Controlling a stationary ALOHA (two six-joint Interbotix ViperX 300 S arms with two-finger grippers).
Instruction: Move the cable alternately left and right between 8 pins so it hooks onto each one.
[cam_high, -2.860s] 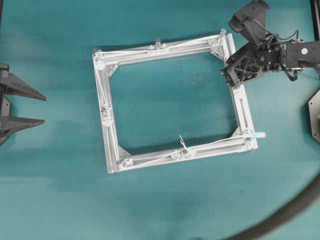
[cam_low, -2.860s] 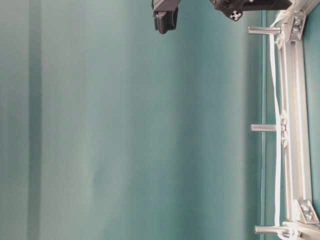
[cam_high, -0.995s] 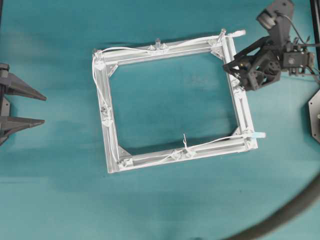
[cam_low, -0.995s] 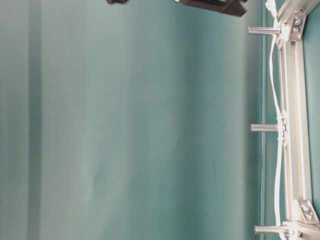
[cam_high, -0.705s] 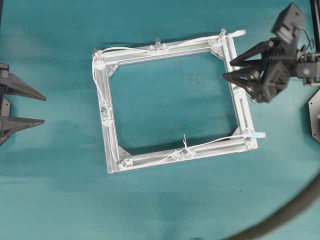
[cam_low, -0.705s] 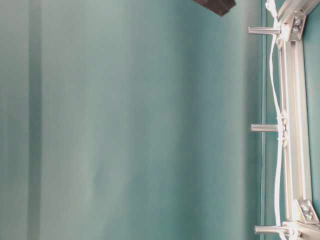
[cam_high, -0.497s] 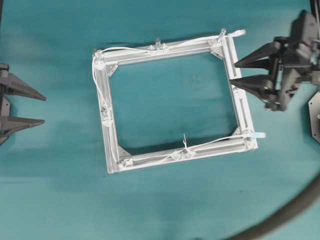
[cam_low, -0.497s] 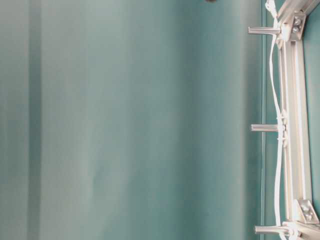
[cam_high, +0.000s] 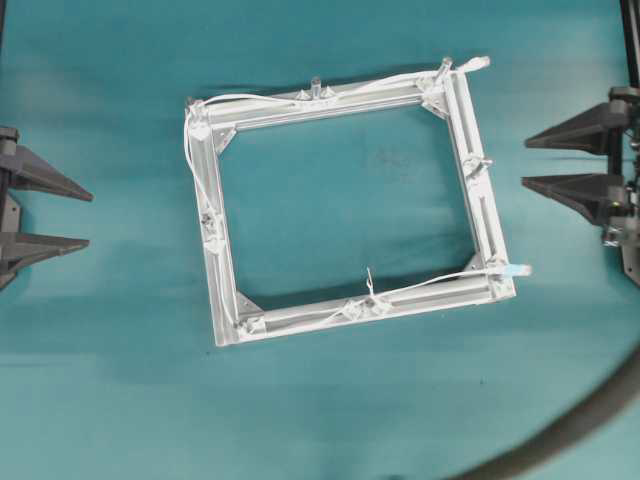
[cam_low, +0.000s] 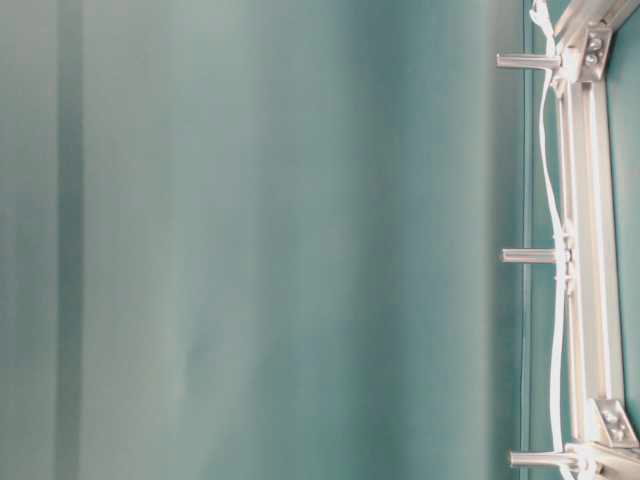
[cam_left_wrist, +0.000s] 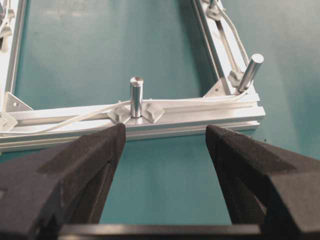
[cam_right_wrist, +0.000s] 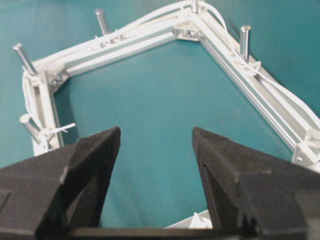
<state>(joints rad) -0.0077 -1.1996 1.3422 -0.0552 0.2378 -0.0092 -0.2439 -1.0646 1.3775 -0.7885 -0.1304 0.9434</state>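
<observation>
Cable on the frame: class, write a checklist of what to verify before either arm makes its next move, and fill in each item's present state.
1. Right gripper open, holding nothing: ok.
2. Left gripper open, holding nothing: ok.
3. Both grippers apart from the frame: ok.
4. Cable lies along the frame's far, left and near sides: ok.
5. Cable along the right side past its middle pin: not ok, none visible there overhead.
6. Cable properly hooked behind every pin: cannot tell.
</observation>
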